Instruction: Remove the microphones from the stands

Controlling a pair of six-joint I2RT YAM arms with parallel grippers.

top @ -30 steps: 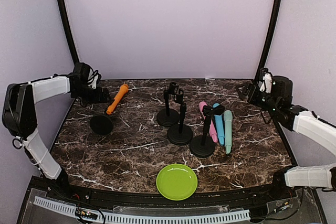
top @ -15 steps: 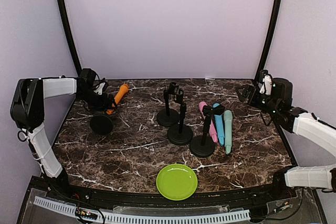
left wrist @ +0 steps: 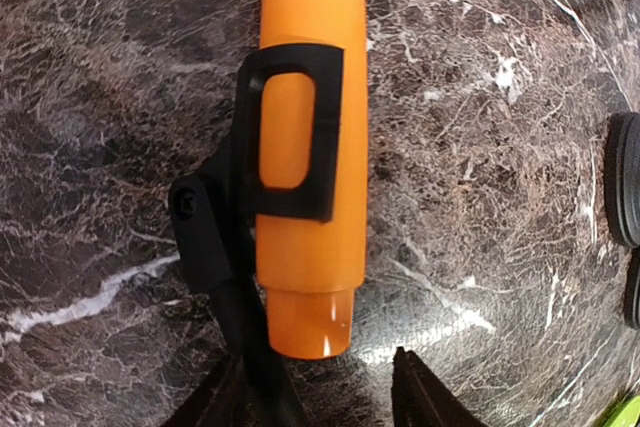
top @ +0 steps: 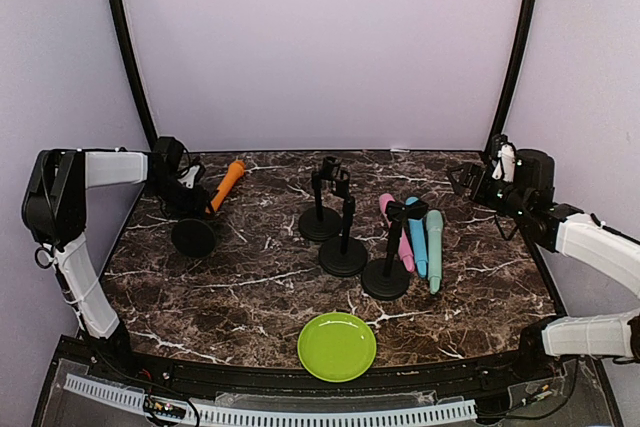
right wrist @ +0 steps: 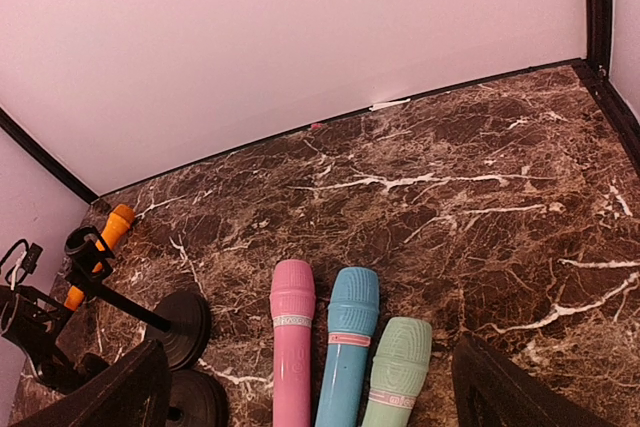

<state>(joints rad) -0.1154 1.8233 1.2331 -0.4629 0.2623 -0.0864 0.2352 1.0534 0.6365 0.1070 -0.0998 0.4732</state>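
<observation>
- The fingers of the left hand [left wrist: 325, 397] stood apart, flanking the butt end of the orange microphone [left wrist: 305, 147].
- The microphone sat clipped in the stand [left wrist: 328, 127], at the far left of the tabletop [left wrist: 480, 147].
- The right hand [right wrist: 310, 367] gaped wide, empty.

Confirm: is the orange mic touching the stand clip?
Touching. The left wrist view shows the black clip wrapped snugly around the orange mic, with no gap between them.
</observation>
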